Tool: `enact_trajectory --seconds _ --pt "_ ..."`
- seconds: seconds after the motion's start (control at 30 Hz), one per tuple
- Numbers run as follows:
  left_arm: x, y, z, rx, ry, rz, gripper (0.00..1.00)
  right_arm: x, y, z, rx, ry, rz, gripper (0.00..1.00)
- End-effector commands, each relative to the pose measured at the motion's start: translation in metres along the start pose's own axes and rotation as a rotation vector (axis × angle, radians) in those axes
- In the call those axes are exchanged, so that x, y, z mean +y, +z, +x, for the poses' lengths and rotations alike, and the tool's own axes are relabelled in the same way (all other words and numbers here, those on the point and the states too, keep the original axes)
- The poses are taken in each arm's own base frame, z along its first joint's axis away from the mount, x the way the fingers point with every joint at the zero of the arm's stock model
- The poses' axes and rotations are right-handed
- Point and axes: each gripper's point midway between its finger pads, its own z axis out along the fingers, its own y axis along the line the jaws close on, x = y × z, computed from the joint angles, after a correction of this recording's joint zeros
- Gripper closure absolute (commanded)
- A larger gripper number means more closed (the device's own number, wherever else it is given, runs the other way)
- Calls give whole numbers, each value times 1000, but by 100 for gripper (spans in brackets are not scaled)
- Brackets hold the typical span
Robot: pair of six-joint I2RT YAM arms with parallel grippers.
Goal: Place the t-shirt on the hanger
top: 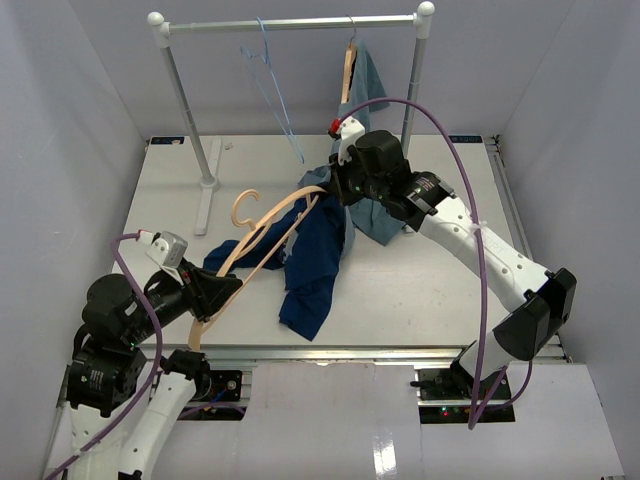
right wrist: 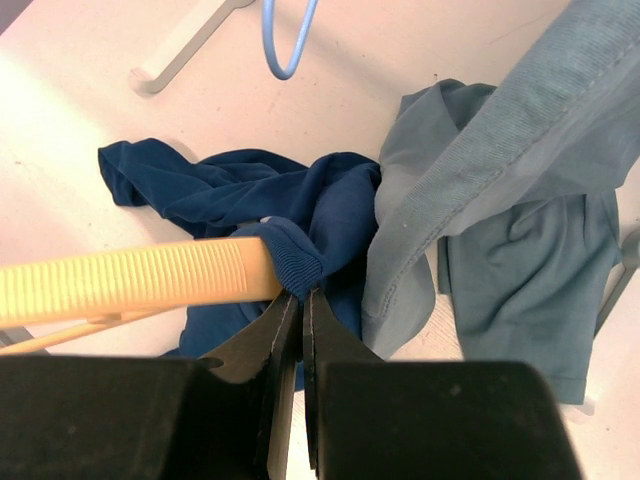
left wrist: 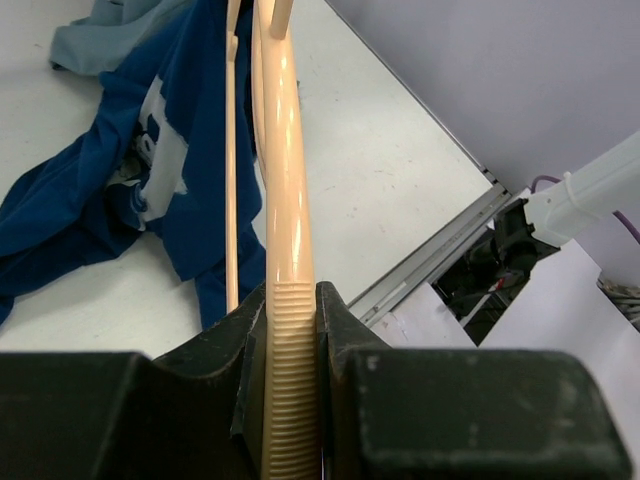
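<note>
Right wrist view shows the right gripper [right wrist: 302,300] pinched shut on the hem of the dark navy-blue cloth t-shirt [right wrist: 250,185], hooking it over one end of the light tan plastic hanger [right wrist: 130,280], whose opposite end the left gripper [left wrist: 290,305] clamps as an anchor.

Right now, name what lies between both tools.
Top view: the tan plastic hanger spans from left tool to right tool, which pinches the dark navy t-shirt.

Robot test cell in a lab

A left arm [top: 130,330] and a right arm [top: 480,250] were bolted at the near edge of a white desk [top: 420,290] boxed in by plain pale walls [top: 60,120]. Purple cables [top: 400,99] looped off them, and a small white clothes rail [top: 290,21] stood at the back.
</note>
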Motion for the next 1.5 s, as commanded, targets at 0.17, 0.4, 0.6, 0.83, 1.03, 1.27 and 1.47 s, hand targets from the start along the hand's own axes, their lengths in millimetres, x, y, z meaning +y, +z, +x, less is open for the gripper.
enact_trajectory --seconds 0.17,0.4,0.6,0.83,1.03,1.27,1.47 --pt "-16 19 -3 -9 28 173 100 14 -20 -41 -83 -52 -66 92" --pt "6 39 -23 -59 28 83 100 31 -17 -33 -67 -64 -120 92" --pt "29 34 -31 -74 53 -70 100 16 -24 -29 -72 -71 -21 92" --pt "32 21 -30 -83 50 -126 100 7 -27 -29 -70 -64 32 92" --pt "14 31 -36 -63 67 -7 100 30 -27 -40 -90 -52 -43 92" --pt "-12 45 -39 -76 78 209 100 55 -34 -72 -134 -72 -94 92" --pt "-10 50 -44 -119 97 219 100 84 -38 -69 -140 -87 -158 92"
